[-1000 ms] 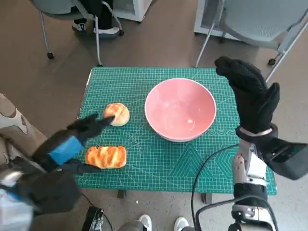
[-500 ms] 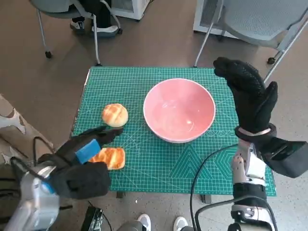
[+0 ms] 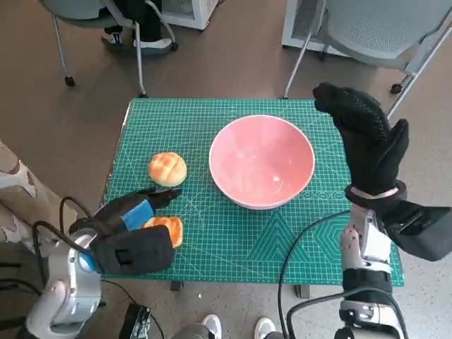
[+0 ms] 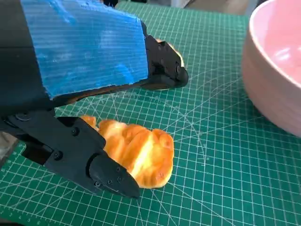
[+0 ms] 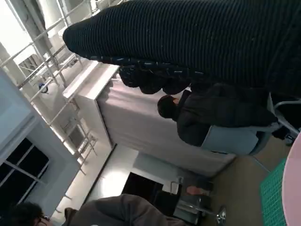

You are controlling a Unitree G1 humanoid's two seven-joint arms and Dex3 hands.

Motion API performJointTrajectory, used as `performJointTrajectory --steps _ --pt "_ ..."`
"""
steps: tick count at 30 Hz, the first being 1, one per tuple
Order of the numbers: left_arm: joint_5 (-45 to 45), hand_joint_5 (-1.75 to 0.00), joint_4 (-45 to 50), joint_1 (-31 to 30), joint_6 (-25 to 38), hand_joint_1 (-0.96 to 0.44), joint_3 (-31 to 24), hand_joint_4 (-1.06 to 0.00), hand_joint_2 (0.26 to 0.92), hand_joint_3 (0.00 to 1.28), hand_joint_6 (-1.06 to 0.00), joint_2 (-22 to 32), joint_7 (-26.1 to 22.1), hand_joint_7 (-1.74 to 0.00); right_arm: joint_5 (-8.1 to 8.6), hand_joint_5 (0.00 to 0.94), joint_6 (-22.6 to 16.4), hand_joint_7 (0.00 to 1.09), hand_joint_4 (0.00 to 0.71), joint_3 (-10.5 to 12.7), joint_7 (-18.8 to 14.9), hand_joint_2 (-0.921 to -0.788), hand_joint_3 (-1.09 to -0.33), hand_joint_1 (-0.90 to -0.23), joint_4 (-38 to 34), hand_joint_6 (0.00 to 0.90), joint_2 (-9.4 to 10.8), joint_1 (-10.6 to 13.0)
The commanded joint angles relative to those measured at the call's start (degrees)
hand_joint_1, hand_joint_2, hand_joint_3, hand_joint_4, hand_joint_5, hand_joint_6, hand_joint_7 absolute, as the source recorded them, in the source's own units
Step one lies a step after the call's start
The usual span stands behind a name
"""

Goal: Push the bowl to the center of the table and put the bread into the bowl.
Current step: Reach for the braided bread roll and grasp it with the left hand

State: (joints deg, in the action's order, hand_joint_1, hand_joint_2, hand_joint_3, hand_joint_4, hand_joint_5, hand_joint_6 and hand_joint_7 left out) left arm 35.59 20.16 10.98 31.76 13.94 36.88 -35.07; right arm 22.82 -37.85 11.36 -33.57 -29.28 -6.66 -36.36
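Fingers (image 4: 108, 176) of your blue-taped black left hand (image 3: 131, 224) straddle the golden elongated bread loaf (image 4: 136, 150), spread and not pinching it. Your black-gloved right hand (image 3: 367, 141) stands upright and open beside the pink round bowl (image 3: 261, 161) on the green surface (image 3: 233, 240).

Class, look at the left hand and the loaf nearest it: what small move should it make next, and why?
Probably close the left hand on the long bread. In the left wrist view its fingers sit spread on either side of that loaf without yet gripping it, and the pink bowl already stands near the table's middle, empty. The round bun can wait.
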Motion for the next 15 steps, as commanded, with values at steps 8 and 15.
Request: performJointTrajectory --steps 8,15 --pt "2.79 0.00 -5.23 2.00 1.40 -0.17 3.02 -0.21 0.685 0.01 -0.37 -2.11 1.10 0.00 0.85 0.001 0.87 0.55 0.218 0.52 -1.10 -0.921 -0.756 -0.626 0.21 0.057 -0.47 1.76" --pt "3.79 0.00 -7.84 2.50 1.57 -0.17 4.42 -0.21 0.686 0.01 -0.37 -2.30 0.96 0.00 0.78 0.001 1.06 0.55 0.218 0.64 -1.12 -0.921 -0.757 -0.628 0.56 0.055 -0.35 1.85"
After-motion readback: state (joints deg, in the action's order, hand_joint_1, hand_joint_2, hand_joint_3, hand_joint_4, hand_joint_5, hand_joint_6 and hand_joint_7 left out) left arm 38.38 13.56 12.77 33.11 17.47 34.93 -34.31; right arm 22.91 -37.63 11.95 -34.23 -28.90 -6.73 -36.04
